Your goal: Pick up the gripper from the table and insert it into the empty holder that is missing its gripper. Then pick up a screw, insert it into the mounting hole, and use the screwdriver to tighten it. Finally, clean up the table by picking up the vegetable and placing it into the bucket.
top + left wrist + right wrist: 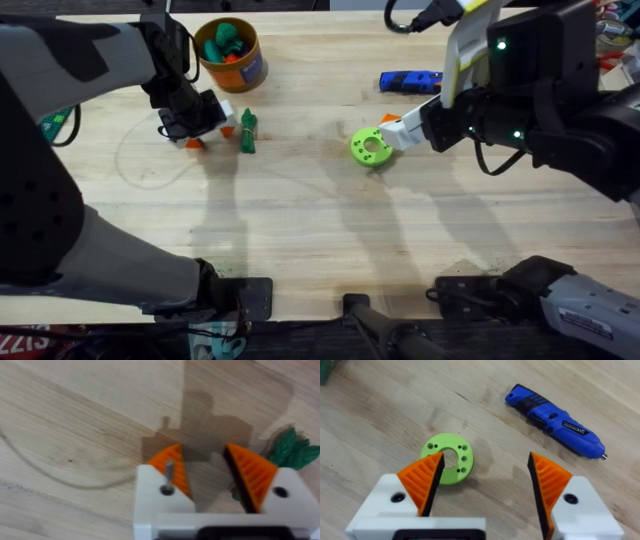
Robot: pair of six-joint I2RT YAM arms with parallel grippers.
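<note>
While left hand (213,130) gapes apart, vegetable (247,131) lies just beside it; right hand (385,128) spread, near green disc (370,147).

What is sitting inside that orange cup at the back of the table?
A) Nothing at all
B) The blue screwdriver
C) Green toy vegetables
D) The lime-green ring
C: the overhead view shows green toy vegetables piled inside the bucket, while the screwdriver and the lime-green disc lie on the table.
</note>
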